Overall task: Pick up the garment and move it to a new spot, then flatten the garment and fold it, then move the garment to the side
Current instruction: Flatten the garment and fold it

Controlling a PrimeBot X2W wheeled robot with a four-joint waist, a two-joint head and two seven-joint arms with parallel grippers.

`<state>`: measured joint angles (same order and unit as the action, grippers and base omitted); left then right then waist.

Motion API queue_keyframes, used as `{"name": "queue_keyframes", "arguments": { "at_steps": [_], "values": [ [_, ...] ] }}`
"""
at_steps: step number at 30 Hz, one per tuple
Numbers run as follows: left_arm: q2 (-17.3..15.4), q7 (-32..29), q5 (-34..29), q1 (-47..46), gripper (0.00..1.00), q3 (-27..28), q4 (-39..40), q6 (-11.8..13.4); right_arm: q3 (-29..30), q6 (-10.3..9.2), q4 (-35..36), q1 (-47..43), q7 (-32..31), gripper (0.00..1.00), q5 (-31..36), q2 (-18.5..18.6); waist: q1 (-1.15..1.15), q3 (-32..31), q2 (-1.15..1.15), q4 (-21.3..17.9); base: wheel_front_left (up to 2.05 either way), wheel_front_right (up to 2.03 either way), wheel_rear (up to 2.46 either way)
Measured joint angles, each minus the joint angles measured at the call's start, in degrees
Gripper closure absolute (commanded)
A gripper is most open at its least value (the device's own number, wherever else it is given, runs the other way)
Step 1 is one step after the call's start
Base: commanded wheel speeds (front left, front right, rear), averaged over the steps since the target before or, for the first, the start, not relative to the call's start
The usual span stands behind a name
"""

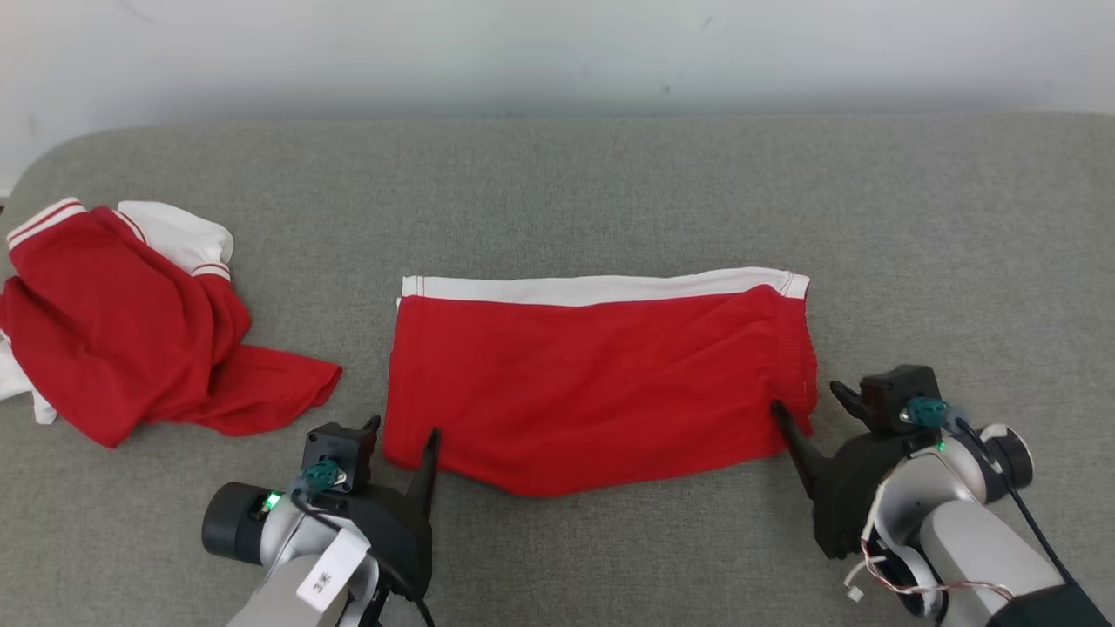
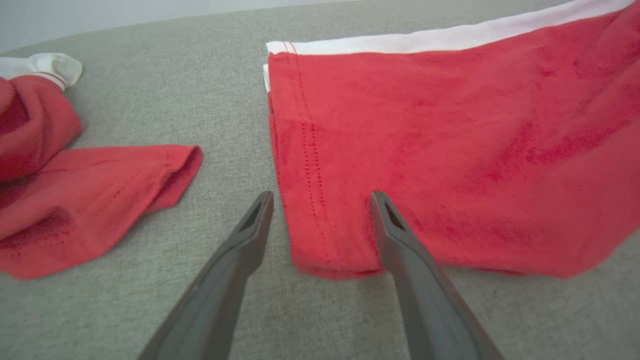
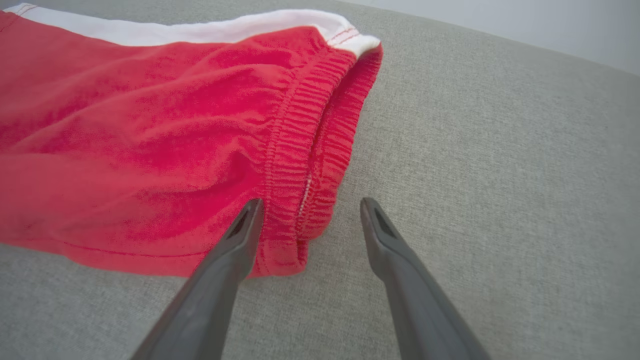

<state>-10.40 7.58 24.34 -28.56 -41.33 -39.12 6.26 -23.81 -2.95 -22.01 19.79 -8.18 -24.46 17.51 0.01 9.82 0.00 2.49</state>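
Note:
The garment (image 1: 592,383) is a pair of red shorts with a white band along the far edge. It lies flat, folded in half, in the middle of the grey cloth surface. My left gripper (image 1: 402,434) is open at its near left corner. In the left wrist view that hemmed corner (image 2: 325,240) lies between the fingers of the left gripper (image 2: 322,196). My right gripper (image 1: 808,399) is open at the near right corner. There the elastic waistband (image 3: 300,165) sits between the right gripper's (image 3: 312,201) fingers. Neither gripper holds the cloth.
A second red and white garment (image 1: 131,322) lies crumpled at the far left, one flap (image 2: 100,200) reaching toward my left gripper. The grey surface (image 1: 610,192) ends at a pale wall (image 1: 557,52) behind. Bare surface stretches to the right (image 3: 500,175) and behind the shorts.

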Motion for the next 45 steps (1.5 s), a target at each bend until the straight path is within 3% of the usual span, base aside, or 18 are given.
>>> {"name": "queue_keyframes", "arguments": {
  "at_steps": [2,3,4,8,13,18,33,41,42,43,44,45],
  "values": [
    [1.0,-2.5,1.2,-1.2,0.00,0.0,-1.8,-0.6,-0.6,0.43,-1.3,2.1,-0.6,0.00,0.2,-1.3,0.00,1.7,0.00,0.3,0.00,0.00,0.00],
    [1.5,-3.7,1.7,-2.5,0.67,0.0,-2.8,-1.3,-1.0,0.91,-2.9,2.8,-1.0,0.61,0.2,-2.0,0.00,2.6,0.00,0.5,0.00,0.00,0.00],
    [1.6,-4.0,1.7,-2.8,0.99,0.0,-3.0,-1.6,-1.0,1.02,-3.6,3.1,-1.0,1.00,0.2,-2.1,0.00,2.8,0.00,0.6,0.00,0.00,0.00],
    [2.2,-5.0,1.4,-3.8,1.00,-0.6,-4.6,-2.2,-1.0,2.43,-6.6,4.3,-0.2,1.00,-0.2,-3.0,0.00,2.4,0.00,0.9,0.00,0.00,0.00],
    [2.3,-5.0,1.3,-3.6,1.00,-1.1,-4.7,-2.0,-0.5,2.63,-7.7,3.7,1.4,1.00,-1.2,-3.3,0.00,0.9,0.00,1.0,0.00,0.00,0.00],
    [2.3,-3.5,1.7,0.4,1.00,-0.7,-3.8,-1.7,1.2,2.98,-7.0,-2.5,5.3,1.00,-2.9,-3.2,0.00,-2.9,0.00,1.2,0.00,0.00,0.00],
    [2.3,-3.0,2.4,9.4,1.00,-1.8,1.7,-0.8,2.9,1.64,-0.3,-13.8,7.2,1.00,-5.0,-1.8,-0.01,-9.2,-0.01,0.1,0.00,0.00,0.00],
    [2.4,-4.0,2.7,12.0,1.00,-2.3,3.6,-0.6,3.2,0.86,1.6,-17.4,5.1,1.00,-6.4,-1.3,-0.01,-10.4,-0.01,0.4,0.00,0.00,0.00],
    [2.4,-4.1,2.8,12.1,0.95,-2.3,3.7,-0.5,3.2,0.81,1.9,-17.5,5.1,0.88,-6.4,-1.3,-0.01,-10.5,-0.01,0.4,0.00,0.00,0.00],
    [2.4,-4.6,2.8,12.1,0.62,-2.3,3.7,-0.3,3.2,0.41,2.0,-17.6,5.0,0.57,-6.4,-1.3,-0.02,-10.6,0.00,0.5,0.00,0.00,0.00],
    [2.4,-4.6,2.9,12.2,0.00,-2.2,3.7,-0.2,3.1,0.24,2.1,-17.6,4.6,0.00,-6.4,-1.2,-0.01,-10.7,-0.01,0.5,0.00,0.00,0.00],
    [2.3,-4.6,2.9,12.3,0.00,-2.2,3.8,-0.2,3.1,0.18,2.2,-17.7,4.5,0.00,-6.4,-1.2,-0.01,-10.9,0.00,0.6,0.00,0.00,0.00]
  ]
}}
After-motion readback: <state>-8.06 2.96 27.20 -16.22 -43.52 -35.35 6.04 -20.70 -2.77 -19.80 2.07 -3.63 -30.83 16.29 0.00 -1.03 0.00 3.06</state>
